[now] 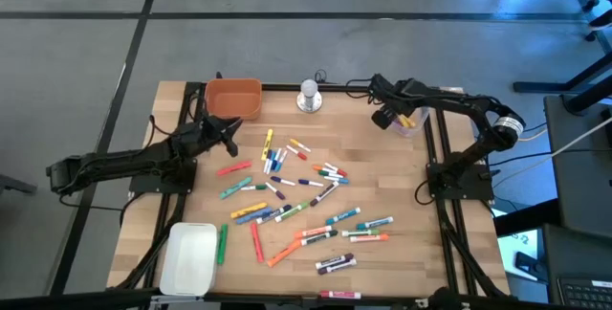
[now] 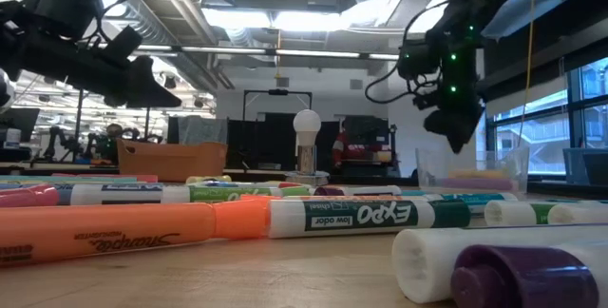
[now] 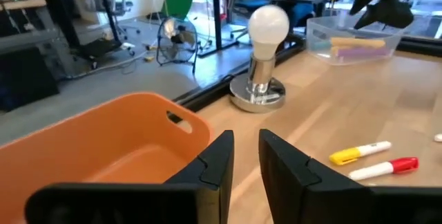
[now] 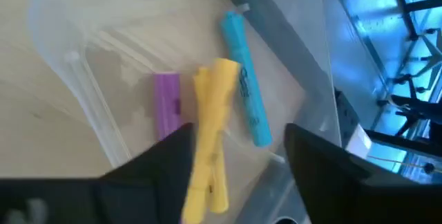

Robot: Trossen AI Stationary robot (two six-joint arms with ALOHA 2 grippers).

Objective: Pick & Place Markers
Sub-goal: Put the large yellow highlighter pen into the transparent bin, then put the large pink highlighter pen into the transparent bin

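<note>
markers (image 1: 287, 184) scattered across wooden table (image 1: 402, 176), workshop room behind

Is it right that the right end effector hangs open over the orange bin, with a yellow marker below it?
Not quite: the right end effector hangs open over the clear container, not the orange bin, as the right wrist view shows. The yellow marker does lie below it.

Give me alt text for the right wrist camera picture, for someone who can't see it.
Seen past the open right gripper, a clear plastic bin on the wooden table holds a yellow marker, with a purple marker and a blue marker lying either side of it. The yellow marker shows between the two dark fingers.
</note>
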